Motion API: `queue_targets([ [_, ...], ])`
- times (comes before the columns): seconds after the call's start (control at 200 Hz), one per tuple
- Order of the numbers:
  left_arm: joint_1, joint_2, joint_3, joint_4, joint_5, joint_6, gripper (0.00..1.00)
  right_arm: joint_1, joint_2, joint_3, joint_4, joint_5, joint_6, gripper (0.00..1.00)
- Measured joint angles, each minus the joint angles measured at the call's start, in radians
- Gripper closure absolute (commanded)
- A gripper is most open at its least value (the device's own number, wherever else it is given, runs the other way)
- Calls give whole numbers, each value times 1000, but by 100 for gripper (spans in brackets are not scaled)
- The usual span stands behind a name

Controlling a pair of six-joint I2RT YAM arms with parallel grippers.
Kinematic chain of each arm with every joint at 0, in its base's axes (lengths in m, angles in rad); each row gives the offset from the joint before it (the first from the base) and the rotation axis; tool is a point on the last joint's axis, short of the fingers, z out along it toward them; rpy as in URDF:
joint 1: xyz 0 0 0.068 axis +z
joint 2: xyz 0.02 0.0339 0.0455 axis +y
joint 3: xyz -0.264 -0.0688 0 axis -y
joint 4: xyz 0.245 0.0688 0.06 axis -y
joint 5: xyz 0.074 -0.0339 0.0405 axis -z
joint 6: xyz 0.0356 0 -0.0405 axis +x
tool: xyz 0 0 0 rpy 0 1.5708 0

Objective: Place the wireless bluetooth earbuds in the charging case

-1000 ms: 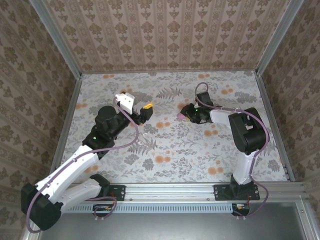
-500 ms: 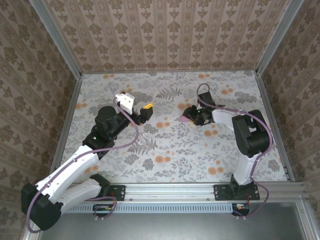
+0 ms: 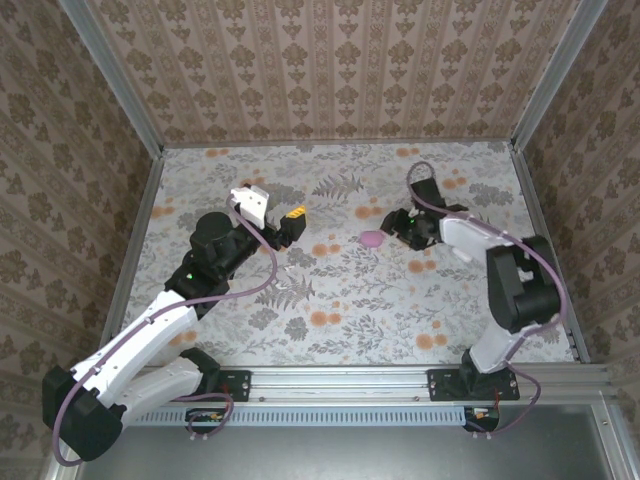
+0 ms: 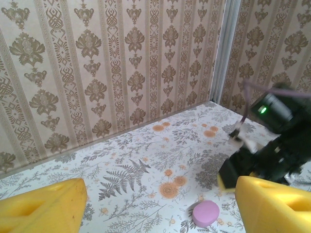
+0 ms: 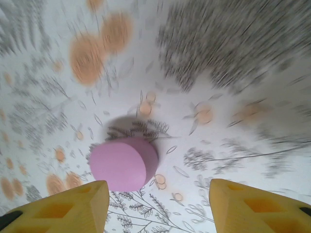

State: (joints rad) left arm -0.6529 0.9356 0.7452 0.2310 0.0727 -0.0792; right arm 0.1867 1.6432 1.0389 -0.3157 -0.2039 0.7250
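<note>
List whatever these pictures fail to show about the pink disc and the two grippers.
Pink disc: too small in the top view and softened by motion blur in the right wrist view, so no lid or seam can be made out.
Right gripper: its fingers are cut off by the bottom edge of its wrist view.
Left gripper: its fingers are likewise cut off by the bottom edge.

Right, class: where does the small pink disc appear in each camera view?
Top external: pink disc mid-table, just left of the right gripper.
Left wrist: disc near the bottom edge, right of centre.
Right wrist: disc close up, lower left of centre.
Shared landmark: orange flower prints on the tabletop.
</note>
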Motion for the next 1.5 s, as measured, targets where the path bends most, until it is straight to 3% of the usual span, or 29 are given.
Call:
queue_targets([
  [0.17,0,0,0,1,10,-7,19,-271,-168,-37,-7,-7,-54,42],
  [0.29,1,1,0,4,23,-13,19,-471,-122,-42,-26,-53,-101,42],
  [0.4,2,6,0,8,36,-19,19,-544,-35,-34,-79,-101,-153,42],
  [1.01,6,14,0,9,47,-34,18,-533,165,93,-244,-185,-344,41],
  [1.5,8,17,-31,38,46,-34,18,-395,75,34,-379,-103,-413,42],
])
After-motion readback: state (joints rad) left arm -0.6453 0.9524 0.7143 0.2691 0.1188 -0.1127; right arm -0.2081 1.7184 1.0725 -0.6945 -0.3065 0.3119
